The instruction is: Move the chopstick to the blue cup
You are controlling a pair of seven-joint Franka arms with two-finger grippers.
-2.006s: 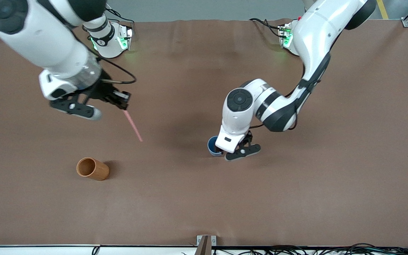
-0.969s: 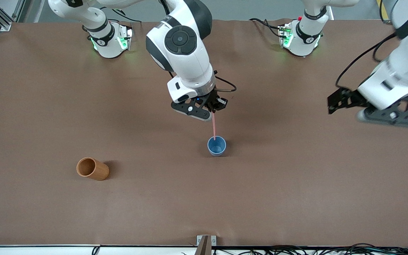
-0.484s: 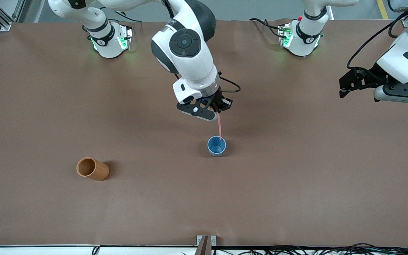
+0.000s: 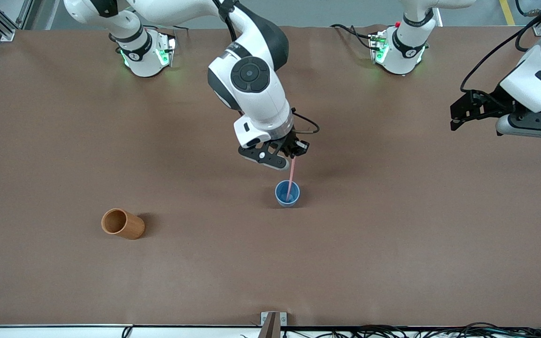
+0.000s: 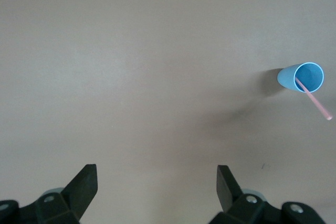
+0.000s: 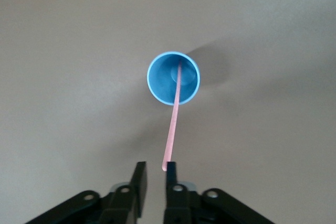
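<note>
The blue cup (image 4: 282, 195) stands upright near the table's middle. The pale-pink chopstick (image 4: 290, 180) leans in it, lower end on the cup's bottom and upper end sticking out. My right gripper (image 4: 294, 154) hovers over the stick's upper end. In the right wrist view its fingers (image 6: 156, 167) stand slightly apart. The chopstick (image 6: 172, 124) touches only one finger, and the cup (image 6: 160, 80) is below. My left gripper (image 4: 458, 115) is open and empty over the left arm's end of the table. It shows in the left wrist view (image 5: 157, 174), with the cup (image 5: 289, 77) and chopstick (image 5: 315, 99).
An orange-brown cylindrical cup (image 4: 122, 224) stands upright toward the right arm's end of the table, nearer the front camera than the blue cup. A brown mat (image 4: 392, 244) covers the table. A small bracket (image 4: 273, 319) sits at the front edge.
My right gripper came down a little over the blue cup, and the chopstick's lower end went from the rim into the cup. My left arm has stayed put for the last half second.
</note>
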